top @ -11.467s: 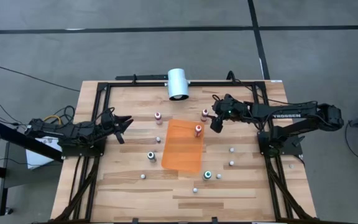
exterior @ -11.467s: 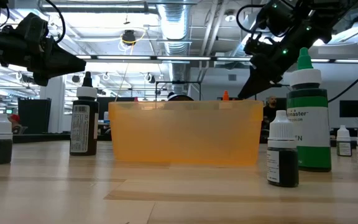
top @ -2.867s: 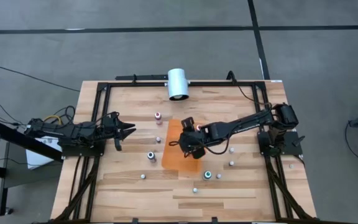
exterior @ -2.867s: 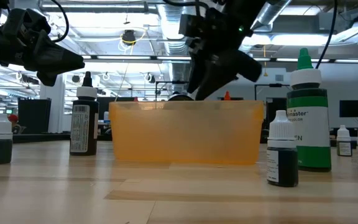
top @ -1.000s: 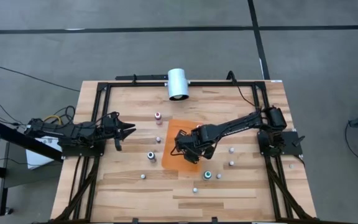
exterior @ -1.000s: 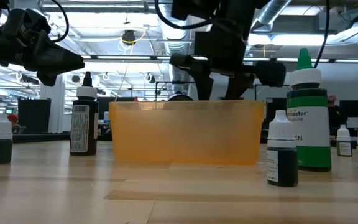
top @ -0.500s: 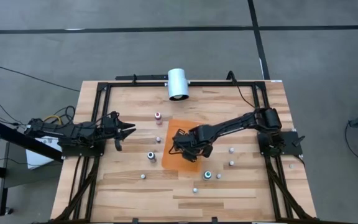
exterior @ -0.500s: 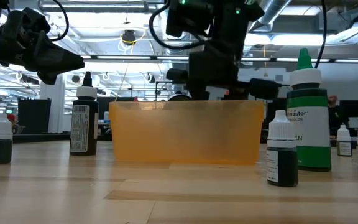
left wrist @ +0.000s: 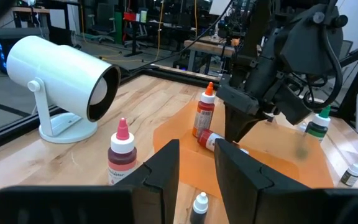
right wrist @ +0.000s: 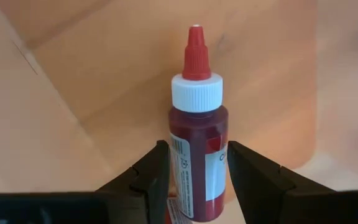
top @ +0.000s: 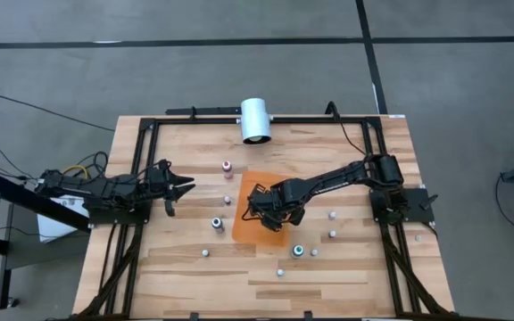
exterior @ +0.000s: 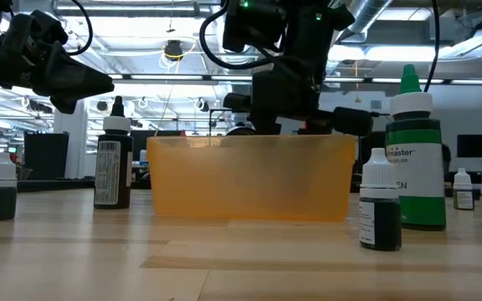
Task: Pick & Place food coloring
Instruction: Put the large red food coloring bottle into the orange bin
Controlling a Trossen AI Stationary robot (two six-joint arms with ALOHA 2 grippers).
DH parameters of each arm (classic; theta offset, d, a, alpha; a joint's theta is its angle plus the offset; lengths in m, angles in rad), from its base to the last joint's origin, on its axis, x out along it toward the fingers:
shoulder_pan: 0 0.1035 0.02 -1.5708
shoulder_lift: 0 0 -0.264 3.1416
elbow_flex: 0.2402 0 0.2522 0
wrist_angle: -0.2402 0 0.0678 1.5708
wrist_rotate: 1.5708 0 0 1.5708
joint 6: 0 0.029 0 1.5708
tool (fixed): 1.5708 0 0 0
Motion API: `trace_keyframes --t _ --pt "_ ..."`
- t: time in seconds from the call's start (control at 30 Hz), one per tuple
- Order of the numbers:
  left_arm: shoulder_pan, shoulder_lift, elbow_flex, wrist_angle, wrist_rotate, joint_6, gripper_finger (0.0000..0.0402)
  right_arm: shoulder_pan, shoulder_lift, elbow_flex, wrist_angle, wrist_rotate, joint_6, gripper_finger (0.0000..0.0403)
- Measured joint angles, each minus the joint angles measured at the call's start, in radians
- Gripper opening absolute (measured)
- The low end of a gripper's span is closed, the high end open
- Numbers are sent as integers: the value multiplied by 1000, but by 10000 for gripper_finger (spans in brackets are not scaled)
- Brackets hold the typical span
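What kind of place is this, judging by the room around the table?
Probably a robotics lab or workshop: open ceiling ducts and strip lights overhead, workbenches with equipment behind, and a wooden table with a black frame carrying two robot arms.

Right arm reached across the table toward its middle, wrist bent down; right gripper (top: pixel 261 203) had its fingers (right wrist: pixel 151 171) partly open. Left arm waited at the left edge, left gripper (top: pixel 178 185) parted.

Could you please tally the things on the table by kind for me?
Small food coloring bottles: 11 (9 on the wood, 2 in the bin)
Translucent orange plastic bin: 1
White cylindrical fixture on a stand: 1
Total: 13
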Motion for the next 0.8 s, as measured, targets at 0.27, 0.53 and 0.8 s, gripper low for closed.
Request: trace_keyframes --t 0.27,0.53,0.8 --pt "0 0 0 0 0 0 93 -18 0 0 0 -5 11 148" --pt "0 0 0 0 0 0 93 -18 47 4 4 19 18 148" --pt "0 0 0 0 0 0 93 -8 51 8 2 61 54 148"
